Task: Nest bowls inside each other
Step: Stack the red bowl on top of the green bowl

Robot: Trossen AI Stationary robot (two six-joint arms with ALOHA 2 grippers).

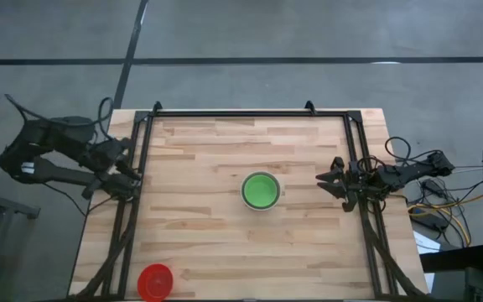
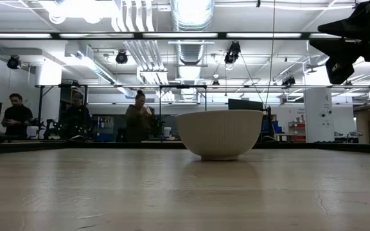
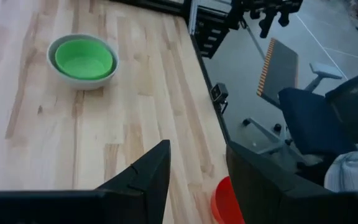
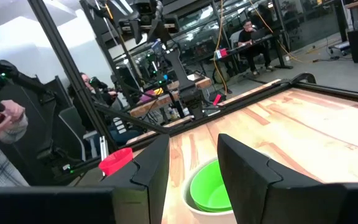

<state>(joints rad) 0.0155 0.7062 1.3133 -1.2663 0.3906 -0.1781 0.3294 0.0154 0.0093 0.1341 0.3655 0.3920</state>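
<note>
the bench (image 1: 199, 159) is pale wood planks with visible grain, framed by a thin black metal rail. near its middle sits a round white bowl (image 1: 261, 191) with fine vertical ribs on its outer wall, seen clearly from table height. a smooth bright green bowl (image 1: 260, 190) sits nested inside it, mouth up like the white one. being round, they have no long axis to speak of. from the level view the green one is fully hidden behind the white wall, and whether more than one green bowl is stacked there i cannot tell.

a glossy red bowl (image 1: 155, 281) stands at the near left corner of the bench, partly cut off by the bottom of the overhead picture. in my left wrist view only a sliver of it shows between my fingers.

my left end effector (image 1: 131, 172) hangs over the left edge of the bench, fingers parted and holding nothing. my right end effector (image 1: 329, 180) hangs just inside the right edge, facing the nested bowls, its dark fingers also spread and empty.

people at desks show in the room beyond, small and hard to make out.
</note>
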